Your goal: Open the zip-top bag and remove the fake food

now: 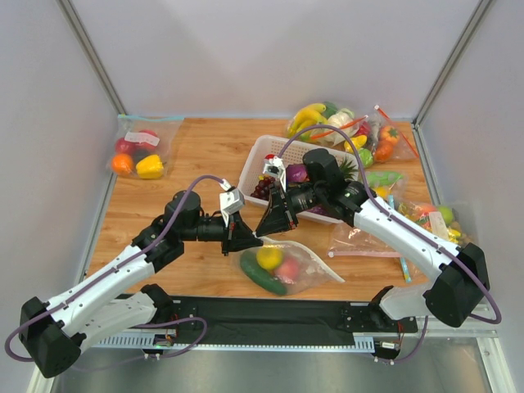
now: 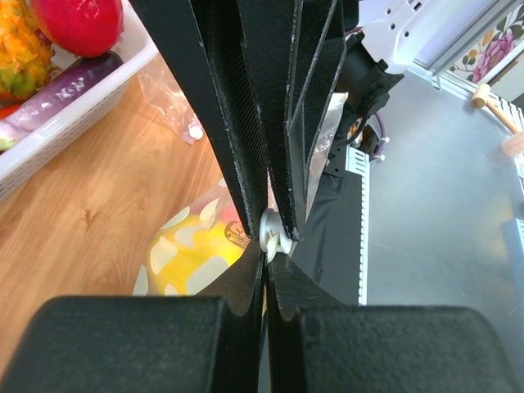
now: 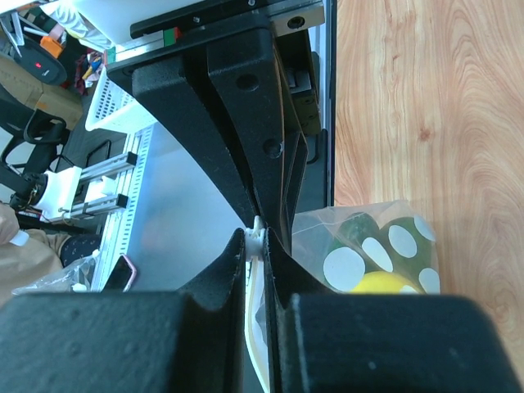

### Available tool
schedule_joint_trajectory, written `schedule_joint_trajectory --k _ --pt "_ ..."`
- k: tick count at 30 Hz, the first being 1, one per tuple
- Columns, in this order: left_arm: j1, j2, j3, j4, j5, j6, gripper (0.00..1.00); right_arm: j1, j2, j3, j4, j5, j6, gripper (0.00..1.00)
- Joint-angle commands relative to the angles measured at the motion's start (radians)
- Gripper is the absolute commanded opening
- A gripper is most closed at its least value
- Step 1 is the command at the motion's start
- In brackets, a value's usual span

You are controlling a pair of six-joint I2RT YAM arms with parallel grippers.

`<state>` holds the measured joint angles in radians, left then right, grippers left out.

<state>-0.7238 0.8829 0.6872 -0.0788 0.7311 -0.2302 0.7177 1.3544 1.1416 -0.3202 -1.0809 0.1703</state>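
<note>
Zip-top bag – who's got it?
– Both. L gripper: jaws clenched on a white bit of the bag's edge, right at the tips. R gripper: jaws pinched on the same edge from the opp. side, w/ a pale strip of film running down betw. them.

How close are the two?
– Tips meet nose to nose. Touching or a hair apart, can't tell from the wrist views.

Where's the zip-top bag itself?
– Held up over the counter, near-centre, betw. the two arms, just in front of the white basket. The jaws hold the corner twd the basket; the rest hangs below them.

Contents?
– Fake food all inside: dark green cucumber along the near side, yellow fruit just beyond it, pink peach beside both. The film's white dots show in both wrist views.

Zip open?
– Can't tell, jaws cover it.

Anything else round it?
– Basket holds a purple aubergine + other pieces. Blue-zip bag far L w/ red, orange, yellow pieces. Red-zip bags far R, also filled.
</note>
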Motion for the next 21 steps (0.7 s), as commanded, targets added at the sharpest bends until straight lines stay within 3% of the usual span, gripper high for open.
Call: schedule_joint_trajectory --k 1,21 --pt "0.009 -0.018 0.015 0.068 -0.081 0.006 0.00 0.028 -0.014 0.020 -0.046 -0.077 -0.023 0.00" --pt "0.011 -0.096 -0.008 0.005 -0.281 0.014 0.00 -0.001 -0.080 0.027 -0.215 0.015 -0.127 0.00"
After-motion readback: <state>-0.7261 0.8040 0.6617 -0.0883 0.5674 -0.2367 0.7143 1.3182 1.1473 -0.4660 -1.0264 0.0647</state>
